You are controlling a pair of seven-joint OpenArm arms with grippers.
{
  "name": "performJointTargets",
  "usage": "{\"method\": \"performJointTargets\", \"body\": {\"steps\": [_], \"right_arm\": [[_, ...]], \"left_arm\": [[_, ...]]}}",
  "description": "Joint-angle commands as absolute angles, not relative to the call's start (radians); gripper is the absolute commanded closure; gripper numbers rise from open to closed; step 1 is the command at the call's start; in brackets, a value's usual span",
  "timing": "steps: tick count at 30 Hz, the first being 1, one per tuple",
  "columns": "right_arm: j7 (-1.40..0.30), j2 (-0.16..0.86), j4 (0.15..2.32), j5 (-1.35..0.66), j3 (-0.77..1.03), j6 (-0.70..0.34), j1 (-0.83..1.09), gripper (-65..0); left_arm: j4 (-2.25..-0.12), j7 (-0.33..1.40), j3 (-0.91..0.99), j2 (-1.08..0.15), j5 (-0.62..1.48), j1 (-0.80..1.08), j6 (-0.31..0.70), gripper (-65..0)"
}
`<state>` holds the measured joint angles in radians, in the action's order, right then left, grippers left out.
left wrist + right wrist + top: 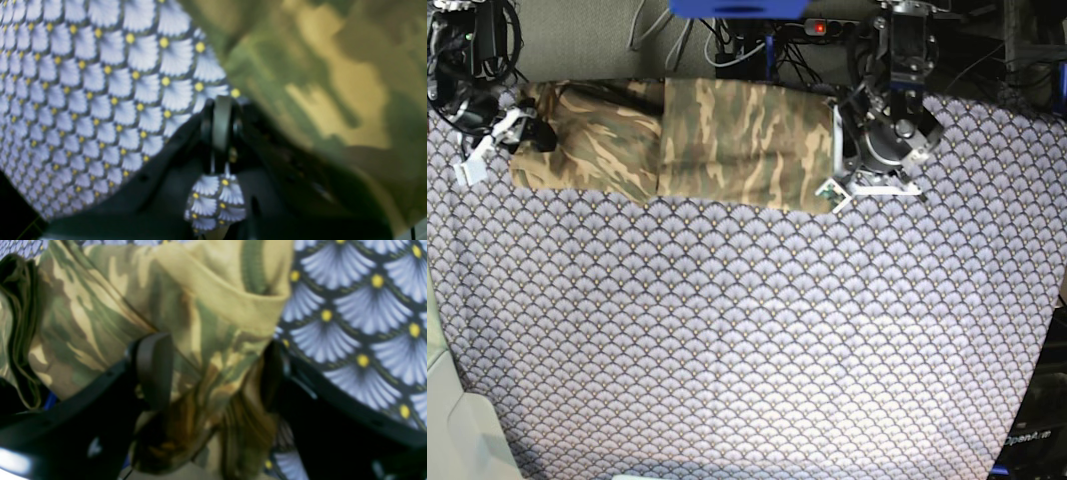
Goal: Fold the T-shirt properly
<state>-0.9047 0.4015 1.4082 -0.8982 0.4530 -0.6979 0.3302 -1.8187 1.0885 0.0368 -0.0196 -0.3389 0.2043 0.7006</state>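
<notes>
The camouflage T-shirt (727,140) lies as a long folded band along the table's far edge. My left gripper (837,192) is at the band's right end. In the left wrist view it (222,113) is shut, its tip at the edge of the T-shirt (327,83), and no fabric shows between the fingers. My right gripper (522,128) is at the band's left end. It (213,373) stands open, with bunched T-shirt (200,323) fabric lying between the two fingers (155,370).
The purple-grey fan-scale table cloth (747,330) covers the whole table in front of the shirt. Cables and black equipment (727,40) sit behind the far edge. A pale object (467,440) is at the near left corner.
</notes>
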Motion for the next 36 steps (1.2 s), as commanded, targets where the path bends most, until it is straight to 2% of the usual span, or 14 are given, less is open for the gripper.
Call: {"method": "performJointTargets", "body": {"steps": [1,4,12,14,16,21,25,29,36], "right_arm": [[-0.906,0.417,1.423,-0.909,0.447,-0.698,0.331,-33.2],[-0.906,0.417,1.426,-0.909,0.414,-0.698,0.331,-29.2],[-0.906,0.417,1.426,-0.911,0.412,-0.698,0.331,-27.8],[-0.908,0.417,1.428,-0.911,0.412,-0.698,0.331,-25.8],[-0.908,0.417,1.428,-0.911,0.412,-0.698,0.331,-20.6],[-0.908,0.417,1.428,-0.911,0.412,-0.698,0.332,0.0],[-0.908,0.417,1.457,-0.914,0.414,-0.698,0.335,0.0],[-0.909,0.415,1.616,-0.918,0.420,-0.698,0.384,0.0],[-0.937,0.417,1.817,-1.087,0.420,-0.698,0.458,0.0]], "left_arm": [[-1.824,1.078,0.036,-0.021,-0.334,0.196,0.698,-0.6],[-1.801,1.078,0.036,-0.021,-0.334,0.191,0.698,-0.6],[-1.799,1.078,0.036,-0.019,-0.334,0.191,0.698,-0.6],[-1.799,1.078,0.036,-0.018,-0.334,0.191,0.698,-0.6],[-1.799,1.078,0.036,-0.018,-0.334,0.191,0.698,-0.6],[-1.797,1.078,0.036,-0.016,-0.334,0.191,0.698,-0.6],[-1.797,1.076,0.036,-0.015,-0.334,0.189,0.698,-0.6],[-1.796,1.076,0.035,-0.015,-0.340,0.189,0.698,-0.6],[-1.745,1.076,0.033,-0.022,-0.341,0.179,0.698,-0.6]]}}
